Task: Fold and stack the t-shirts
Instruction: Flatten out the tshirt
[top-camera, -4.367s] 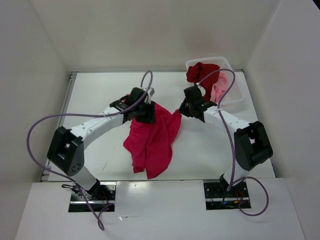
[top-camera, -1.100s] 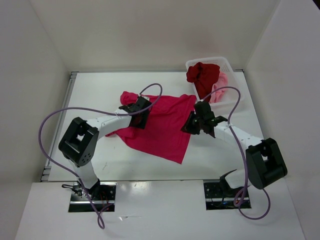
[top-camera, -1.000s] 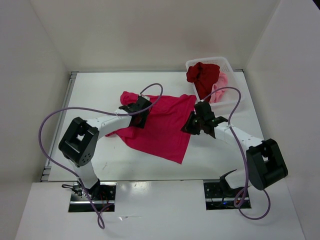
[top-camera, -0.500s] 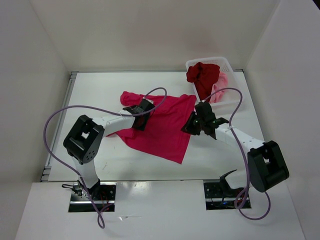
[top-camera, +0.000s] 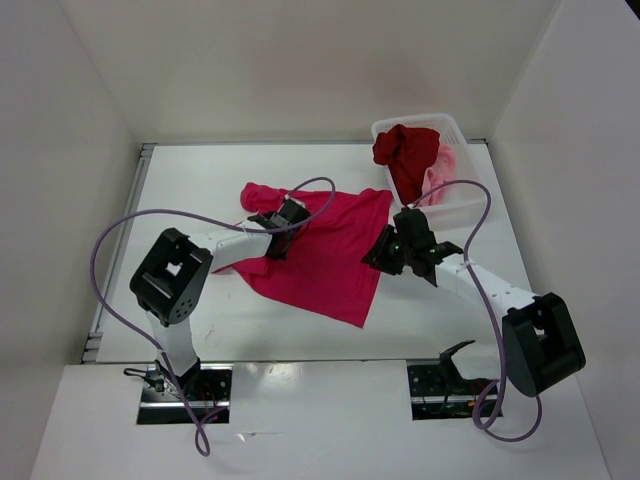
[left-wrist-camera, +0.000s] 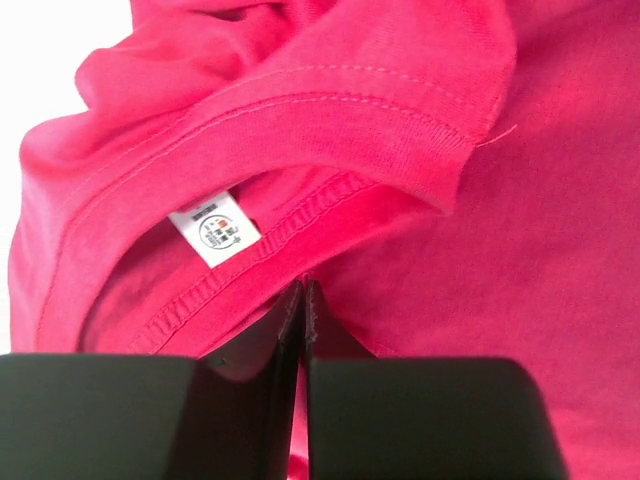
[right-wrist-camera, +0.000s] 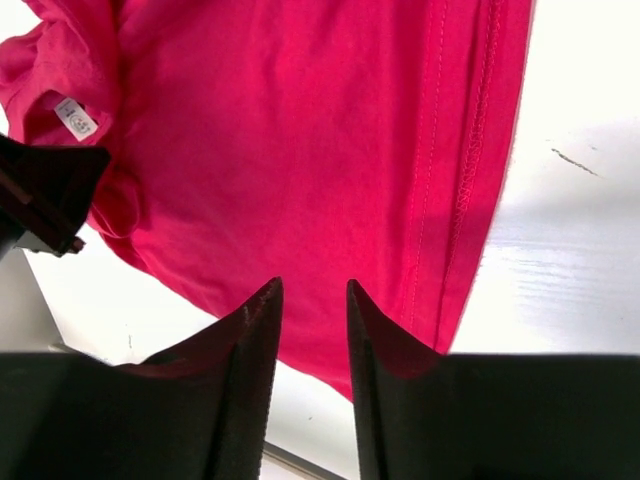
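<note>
Across the middle of the white table (top-camera: 190, 190), the bright crimson-pink cloth t-shirt (top-camera: 325, 260) is lying spread out. We are pinching its collar, just beside the white label (left-wrist-camera: 215, 232), with our left gripper (left-wrist-camera: 302, 297), whose jaws are pressing together on the cloth. Our right gripper (right-wrist-camera: 312, 292) is hanging over the shirt's right edge, jaws parted and gripping nothing. At the far right, the dark red t-shirt (top-camera: 405, 150) and the light pink t-shirt (top-camera: 447, 162) are sitting bunched in the white plastic mesh basket (top-camera: 465, 135).
</note>
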